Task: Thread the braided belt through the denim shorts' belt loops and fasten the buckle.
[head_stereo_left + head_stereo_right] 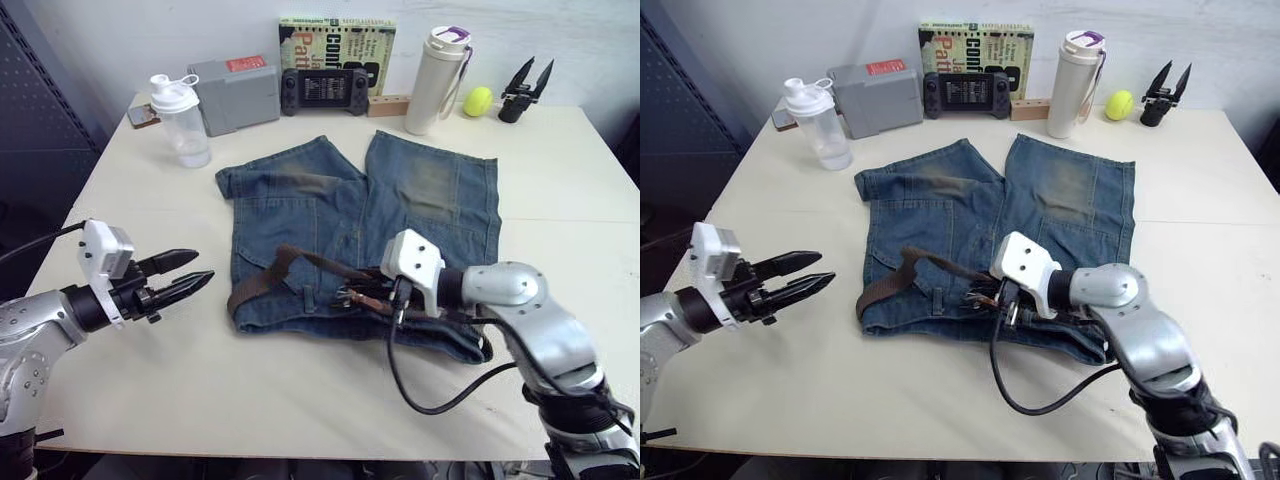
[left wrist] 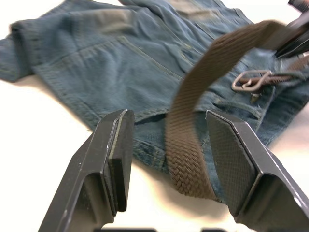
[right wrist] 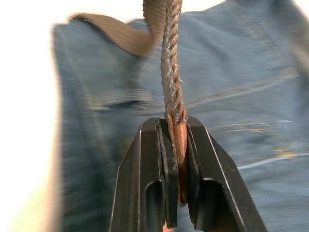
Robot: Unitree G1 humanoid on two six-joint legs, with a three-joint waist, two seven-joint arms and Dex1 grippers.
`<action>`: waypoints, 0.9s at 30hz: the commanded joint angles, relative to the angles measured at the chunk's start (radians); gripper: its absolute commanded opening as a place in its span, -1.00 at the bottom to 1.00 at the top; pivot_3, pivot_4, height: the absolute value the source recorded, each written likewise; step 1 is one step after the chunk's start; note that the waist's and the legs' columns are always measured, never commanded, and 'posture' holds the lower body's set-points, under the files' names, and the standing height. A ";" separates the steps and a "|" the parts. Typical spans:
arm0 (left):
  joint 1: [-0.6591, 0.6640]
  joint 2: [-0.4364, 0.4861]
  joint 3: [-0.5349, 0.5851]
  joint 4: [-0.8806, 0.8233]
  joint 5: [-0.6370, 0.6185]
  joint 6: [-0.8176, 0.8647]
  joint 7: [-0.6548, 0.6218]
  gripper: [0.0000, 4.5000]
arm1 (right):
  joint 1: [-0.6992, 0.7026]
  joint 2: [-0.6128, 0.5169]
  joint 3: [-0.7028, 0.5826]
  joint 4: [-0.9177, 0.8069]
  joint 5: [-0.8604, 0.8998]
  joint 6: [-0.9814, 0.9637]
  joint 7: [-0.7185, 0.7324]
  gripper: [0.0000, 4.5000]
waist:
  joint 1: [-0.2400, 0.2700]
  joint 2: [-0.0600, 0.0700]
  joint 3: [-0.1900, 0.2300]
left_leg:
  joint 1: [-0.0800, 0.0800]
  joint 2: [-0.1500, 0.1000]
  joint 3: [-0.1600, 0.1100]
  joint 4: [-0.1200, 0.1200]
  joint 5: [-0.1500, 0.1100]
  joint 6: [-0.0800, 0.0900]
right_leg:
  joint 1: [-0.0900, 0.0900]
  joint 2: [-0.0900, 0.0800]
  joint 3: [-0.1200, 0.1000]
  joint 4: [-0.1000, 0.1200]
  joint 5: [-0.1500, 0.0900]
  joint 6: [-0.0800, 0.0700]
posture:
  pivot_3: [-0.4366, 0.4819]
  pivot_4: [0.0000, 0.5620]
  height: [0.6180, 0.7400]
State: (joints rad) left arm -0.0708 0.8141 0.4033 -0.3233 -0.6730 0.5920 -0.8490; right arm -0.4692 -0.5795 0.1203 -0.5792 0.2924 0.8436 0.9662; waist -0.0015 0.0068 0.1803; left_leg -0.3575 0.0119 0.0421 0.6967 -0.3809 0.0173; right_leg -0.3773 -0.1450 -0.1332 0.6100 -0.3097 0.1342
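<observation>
Belt (image 1: 300, 262) is lying along the waistband of the shorts (image 1: 350, 215) near the table's (image 1: 560, 180) front edge. My right pincer (image 3: 176, 145) is clamping its tip; my left pincer (image 1: 190, 281), open, is facing its looped end.

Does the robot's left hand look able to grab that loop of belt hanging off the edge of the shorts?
Probably yes. The left hand is open and aimed at the belt loop at the shorts' edge, with bare table between. The right hand holds the belt's tip elsewhere.
</observation>
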 commanded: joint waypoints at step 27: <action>-0.528 -0.105 -0.569 0.001 0.526 -0.209 0.066 0.18 | -0.030 -0.067 0.183 0.195 -0.579 -0.772 -0.275 -1.00 | 0.002 -0.002 0.001 | -0.004 -0.007 0.000 0.001 0.000 0.000 | -0.003 -0.001 -0.001 0.000 0.000 0.001 | -0.05 -0.47 0.85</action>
State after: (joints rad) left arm -0.5878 0.7131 -0.1465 -0.2947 -0.1951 0.4034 -0.8034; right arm -0.4990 -0.6536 0.3166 -0.3507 -0.2794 0.0844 0.6887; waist 0.0005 0.0045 0.1817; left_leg -0.3619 0.0046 0.0418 0.6981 -0.3807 0.0175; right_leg -0.3802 -0.1460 -0.1346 0.6103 -0.3095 0.1348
